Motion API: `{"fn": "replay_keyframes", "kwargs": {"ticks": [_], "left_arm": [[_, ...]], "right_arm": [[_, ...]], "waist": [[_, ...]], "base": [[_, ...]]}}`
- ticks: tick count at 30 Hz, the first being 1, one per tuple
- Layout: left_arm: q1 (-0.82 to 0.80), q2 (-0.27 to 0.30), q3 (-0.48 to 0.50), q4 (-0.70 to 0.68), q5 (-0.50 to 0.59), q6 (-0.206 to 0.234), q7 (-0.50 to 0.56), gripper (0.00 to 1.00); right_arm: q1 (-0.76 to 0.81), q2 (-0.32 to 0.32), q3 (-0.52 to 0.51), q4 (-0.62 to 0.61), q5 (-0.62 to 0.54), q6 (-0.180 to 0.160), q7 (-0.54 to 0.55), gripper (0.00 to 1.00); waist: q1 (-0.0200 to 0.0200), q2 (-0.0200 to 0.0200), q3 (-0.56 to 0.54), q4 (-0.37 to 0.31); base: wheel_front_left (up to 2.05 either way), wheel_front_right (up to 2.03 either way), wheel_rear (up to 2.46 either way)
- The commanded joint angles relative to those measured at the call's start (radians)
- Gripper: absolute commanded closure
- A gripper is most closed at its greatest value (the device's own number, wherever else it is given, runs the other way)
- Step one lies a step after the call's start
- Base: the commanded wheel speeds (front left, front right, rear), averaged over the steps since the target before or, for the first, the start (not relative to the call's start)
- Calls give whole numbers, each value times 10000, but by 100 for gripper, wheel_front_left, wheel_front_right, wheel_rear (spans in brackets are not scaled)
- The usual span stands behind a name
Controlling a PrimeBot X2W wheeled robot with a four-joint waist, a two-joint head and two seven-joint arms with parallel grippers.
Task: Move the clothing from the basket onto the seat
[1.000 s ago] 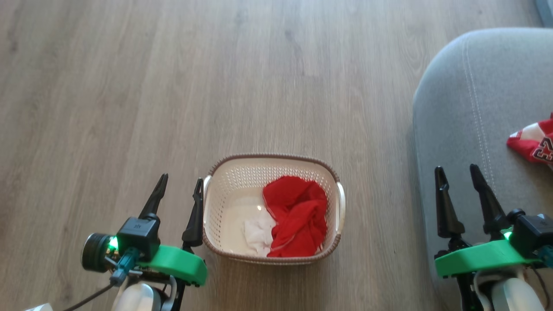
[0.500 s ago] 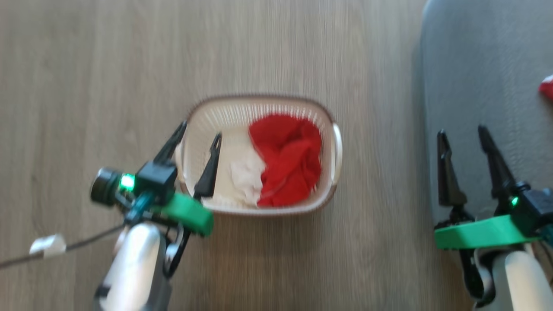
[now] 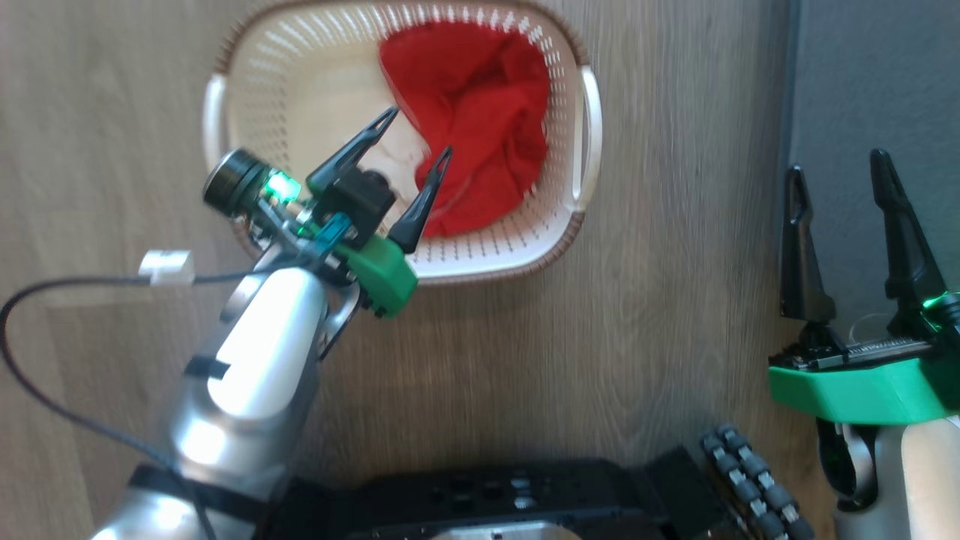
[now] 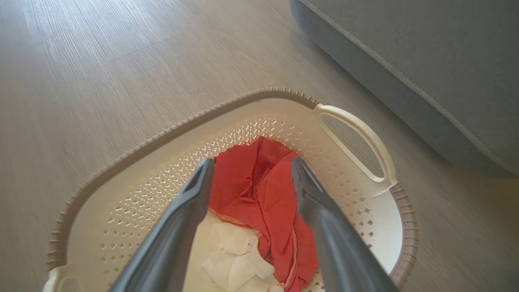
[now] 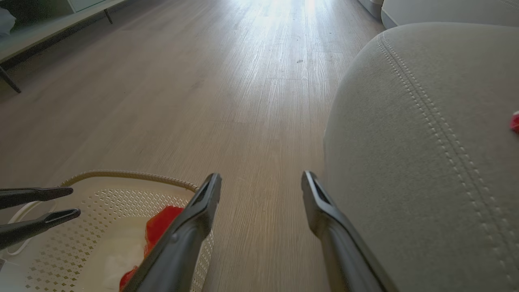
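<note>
A crumpled red garment (image 3: pixel 472 112) with white lining lies in the right half of the cream basket (image 3: pixel 255 67) on the floor. My left gripper (image 3: pixel 422 130) hangs open above the basket's middle, its fingers pointing at the red fabric (image 4: pixel 259 190) and holding nothing. The basket's brown rim (image 4: pixel 162 136) and white handle (image 4: pixel 361 134) show in the left wrist view. My right gripper (image 3: pixel 836 174) stands open and empty beside the grey seat (image 3: pixel 877 82). In the right wrist view the seat (image 5: pixel 425 134) carries a sliver of red cloth (image 5: pixel 515 121) at the edge.
Wood-plank floor (image 3: pixel 675 225) surrounds the basket. My dark wheeled base (image 3: pixel 525 495) lies along the bottom of the head view. A black cable with a white tag (image 3: pixel 166 266) trails from the left arm. A low shelf with dark legs (image 5: pixel 48 28) stands far off.
The head camera has tilted down, so the basket shows higher in the picture. My left gripper has moved from beside the basket's left wall to over its middle, toward the red garment.
</note>
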Motion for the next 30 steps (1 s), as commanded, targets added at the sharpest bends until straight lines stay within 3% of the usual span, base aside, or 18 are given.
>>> {"fn": "replay_keyframes", "kwargs": {"ticks": [1,7,23,30], "left_arm": [[-210,287,-26,163,34,-43,-49,0],[-1592,431,-661,1005,-110,-100,-49,0],[-3274,510,-3274,4596,-1034,-178,-49,0],[-4012,242,-3690,6515,-1306,-179,-49,0]], "right_arm": [[190,69,337,-518,-95,-2,-65,0],[291,71,754,-1015,-212,-2,-65,0],[1011,71,1434,-1587,-413,-2,-65,0],[1370,72,1564,-1866,-395,-2,-65,0]], "waist": [[-3,0,1099,-373],[-3,0,2006,-703],[-3,0,2320,-1333],[-3,0,2316,-1482]], "base": [[0,0,0],[0,0,0],[0,0,0],[0,0,0]]}}
